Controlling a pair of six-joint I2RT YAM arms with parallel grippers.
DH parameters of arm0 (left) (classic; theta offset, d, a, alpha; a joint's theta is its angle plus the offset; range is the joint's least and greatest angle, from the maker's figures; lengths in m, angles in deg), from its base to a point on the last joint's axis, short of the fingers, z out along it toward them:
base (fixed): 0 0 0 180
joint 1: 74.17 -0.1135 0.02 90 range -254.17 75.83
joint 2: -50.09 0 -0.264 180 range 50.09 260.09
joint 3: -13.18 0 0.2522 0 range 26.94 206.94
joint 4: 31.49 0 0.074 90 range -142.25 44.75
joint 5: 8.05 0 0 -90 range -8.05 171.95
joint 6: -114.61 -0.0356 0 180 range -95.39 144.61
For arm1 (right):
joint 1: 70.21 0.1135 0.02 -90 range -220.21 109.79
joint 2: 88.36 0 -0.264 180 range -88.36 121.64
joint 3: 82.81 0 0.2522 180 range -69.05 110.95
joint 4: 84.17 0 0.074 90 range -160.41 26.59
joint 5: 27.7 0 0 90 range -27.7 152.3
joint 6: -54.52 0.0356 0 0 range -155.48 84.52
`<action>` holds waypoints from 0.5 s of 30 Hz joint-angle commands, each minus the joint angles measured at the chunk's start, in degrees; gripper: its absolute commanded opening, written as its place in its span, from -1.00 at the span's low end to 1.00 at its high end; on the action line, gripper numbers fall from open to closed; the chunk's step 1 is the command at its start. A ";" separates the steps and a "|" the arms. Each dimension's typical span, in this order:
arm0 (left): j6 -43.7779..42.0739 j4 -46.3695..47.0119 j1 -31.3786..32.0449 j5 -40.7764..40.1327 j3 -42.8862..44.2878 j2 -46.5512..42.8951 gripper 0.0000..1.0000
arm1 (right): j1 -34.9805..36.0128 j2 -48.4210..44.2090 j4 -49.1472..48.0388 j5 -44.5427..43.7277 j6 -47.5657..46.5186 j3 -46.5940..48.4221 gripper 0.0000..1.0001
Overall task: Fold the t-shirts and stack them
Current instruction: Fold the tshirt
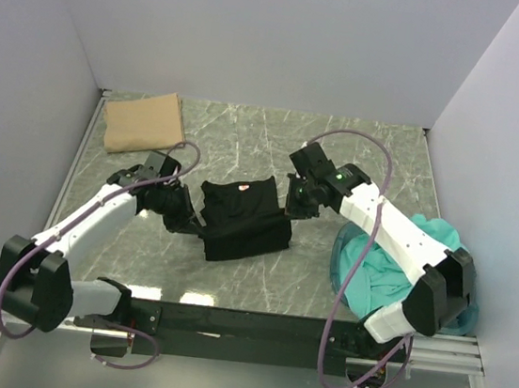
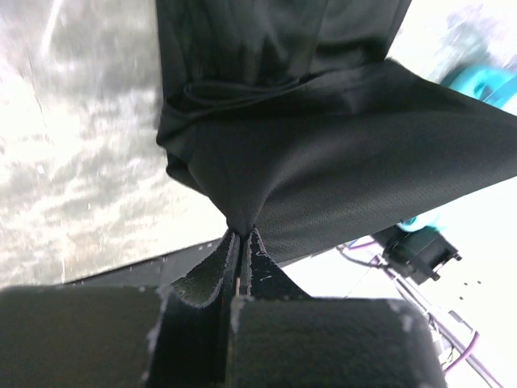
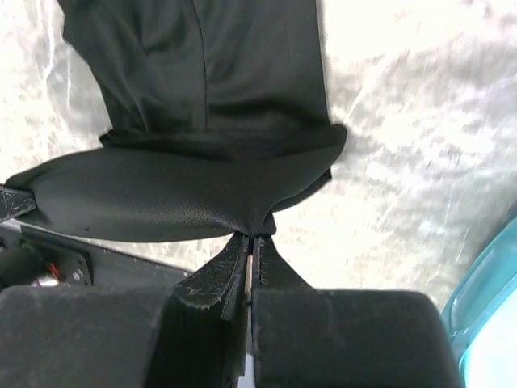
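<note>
left end effector [image 2: 240, 238] pinching black t-shirt [image 1: 243, 213] edge | right end effector [image 3: 253, 236] pinching opposite edge | both corners held, apparently to fold evenly

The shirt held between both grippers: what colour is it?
Black; the shirt shows best in the top external view.

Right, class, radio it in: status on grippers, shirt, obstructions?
Left gripper shut on black t-shirt. Right gripper shut on same shirt. Tan t-shirt folded, far left. Nothing in the way.
</note>
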 commanded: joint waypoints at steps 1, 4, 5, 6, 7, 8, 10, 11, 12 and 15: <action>-3.25 1.14 -2.06 -0.58 3.59 2.09 -0.99 | -1.83 2.76 -0.29 -1.04 -3.64 6.00 -1.00; -4.04 1.76 -3.82 0.39 5.08 4.46 -0.99 | -2.88 6.19 0.33 -1.04 -5.14 9.86 -1.00; -4.48 2.28 -4.35 0.91 5.69 5.08 -0.99 | -3.32 7.85 0.59 -1.04 -5.84 10.84 -1.00; -4.66 2.46 -4.52 0.92 6.05 5.87 -0.99 | -3.50 8.65 0.59 -1.04 -6.11 11.72 -1.00; -4.83 2.81 -4.61 1.70 6.31 7.44 -0.99 | -3.67 9.53 0.85 -1.04 -6.46 13.38 -1.00; -5.36 3.25 -4.88 2.05 7.01 8.15 -0.99 | -3.94 10.23 1.03 -1.04 -6.98 14.27 -1.00; -5.71 3.51 -5.14 2.50 7.80 10.52 -0.99 | -4.55 12.25 1.47 -1.04 -7.60 16.37 -1.00; -5.97 3.60 -5.49 2.58 8.68 11.32 -0.99 | -4.90 12.96 1.56 -1.13 -7.95 17.00 -1.00; -6.50 3.69 -5.67 2.67 9.12 12.89 -0.99 | -5.43 14.18 1.65 -1.04 -8.13 17.96 -1.00; -7.73 3.52 -6.55 2.67 11.32 16.14 -0.99 | -6.40 16.29 1.47 -0.26 -8.92 19.63 -1.00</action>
